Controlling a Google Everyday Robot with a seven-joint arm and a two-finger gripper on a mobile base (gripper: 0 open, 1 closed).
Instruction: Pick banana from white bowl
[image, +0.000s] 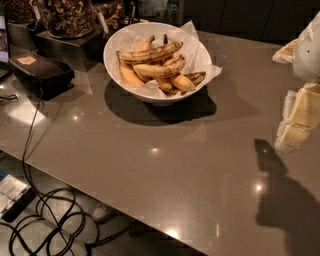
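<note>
The white bowl (118, 75), lined with crinkled white paper, stands at the back middle of the brown counter (165, 170). It holds several bananas. The banana (150, 53) is the longest one, dull yellow with dark brown streaks, and lies across the top of the pile. Shorter orange-yellow bananas (160, 68) lie under and in front of it. My gripper (296, 122), cream-coloured, hangs at the right edge of the view, well to the right of the bowl and above the counter. It holds nothing that I can see, and its shadow falls on the counter below.
A dark box (40, 70) with a cable sits at the left of the counter. A glass jar of nuts (65, 17) stands on a metal stand behind it. The counter's front edge runs diagonally at lower left, with coiled cables (45, 220) on the floor below.
</note>
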